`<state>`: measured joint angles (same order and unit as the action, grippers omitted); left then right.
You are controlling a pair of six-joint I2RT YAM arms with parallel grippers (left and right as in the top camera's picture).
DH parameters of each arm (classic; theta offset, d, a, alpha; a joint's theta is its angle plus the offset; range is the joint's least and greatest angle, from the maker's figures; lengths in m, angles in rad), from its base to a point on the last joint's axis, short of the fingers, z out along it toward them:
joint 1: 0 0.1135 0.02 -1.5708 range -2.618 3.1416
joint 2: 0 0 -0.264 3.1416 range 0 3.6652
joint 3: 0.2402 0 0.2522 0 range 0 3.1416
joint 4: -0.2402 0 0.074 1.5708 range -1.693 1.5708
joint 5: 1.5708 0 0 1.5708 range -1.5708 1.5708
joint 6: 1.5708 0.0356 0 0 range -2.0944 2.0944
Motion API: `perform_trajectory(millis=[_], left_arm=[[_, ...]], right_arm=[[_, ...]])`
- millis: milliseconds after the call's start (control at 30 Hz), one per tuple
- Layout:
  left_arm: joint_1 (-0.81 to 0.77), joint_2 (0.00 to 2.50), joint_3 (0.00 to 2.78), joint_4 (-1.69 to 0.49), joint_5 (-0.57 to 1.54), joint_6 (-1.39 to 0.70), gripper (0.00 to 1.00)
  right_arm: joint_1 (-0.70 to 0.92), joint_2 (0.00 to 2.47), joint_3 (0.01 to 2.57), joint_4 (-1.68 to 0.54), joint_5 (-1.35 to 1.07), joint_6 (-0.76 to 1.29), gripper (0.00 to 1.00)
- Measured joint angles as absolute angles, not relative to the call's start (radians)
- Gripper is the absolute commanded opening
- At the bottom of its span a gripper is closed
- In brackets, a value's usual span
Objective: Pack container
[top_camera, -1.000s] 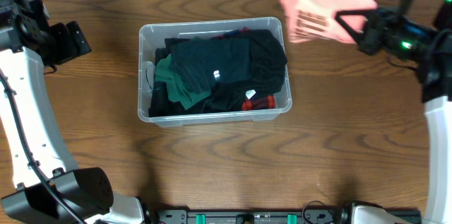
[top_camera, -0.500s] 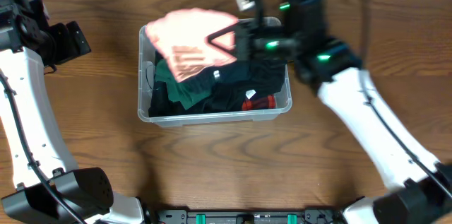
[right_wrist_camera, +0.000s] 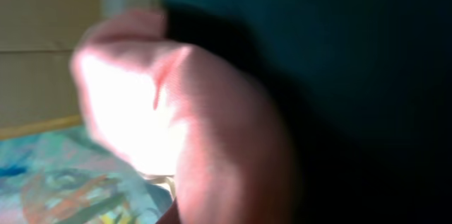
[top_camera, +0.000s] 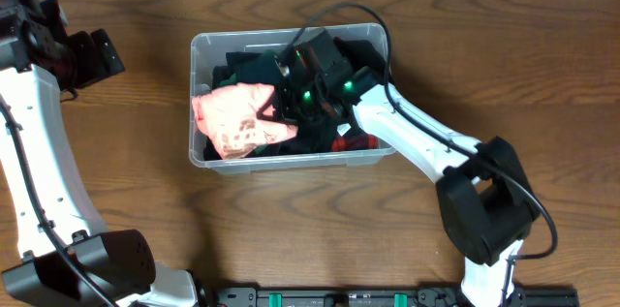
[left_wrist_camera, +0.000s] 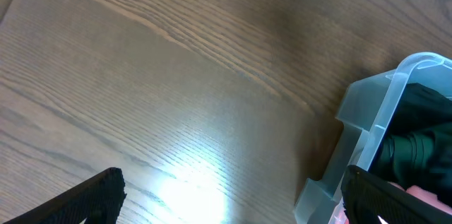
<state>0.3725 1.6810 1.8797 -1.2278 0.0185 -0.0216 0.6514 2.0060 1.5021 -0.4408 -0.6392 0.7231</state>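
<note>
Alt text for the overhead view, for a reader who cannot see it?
The right hand reaches into the clear plastic container, shut on a pink garment lying on dark clothes at its left end. The left hand is open above the wooden table, left of the container.

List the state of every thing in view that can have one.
container: open, no lid, filled with clothes
pink garment: in the container, atop dark clothes
dark clothes: piled in the container
right gripper: shut on pink garment, inside the container
left gripper: open, empty, over the table beside the container
</note>
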Motion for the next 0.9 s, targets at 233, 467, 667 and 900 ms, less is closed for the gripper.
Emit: perform_trajectory(millis=[233, 467, 667, 900], left_arm=[[0.373, 1.681, 1.880, -1.228, 0.019, -0.022, 0.98], [0.373, 1.681, 1.880, -1.227, 0.019, -0.022, 0.98], [0.373, 1.681, 1.880, -1.228, 0.019, -0.022, 0.98], [0.373, 1.681, 1.880, -1.228, 0.019, -0.022, 0.98]], right_arm=[[0.649, 1.999, 1.511, -0.529, -0.564, 0.635, 0.39], [0.645, 1.882, 1.504, -0.572, -0.418, 0.519, 0.78], [0.599, 1.647, 1.502, -0.528, -0.239, 0.414, 0.99], [0.552, 1.462, 1.504, -0.453, -0.153, 0.202, 0.99]])
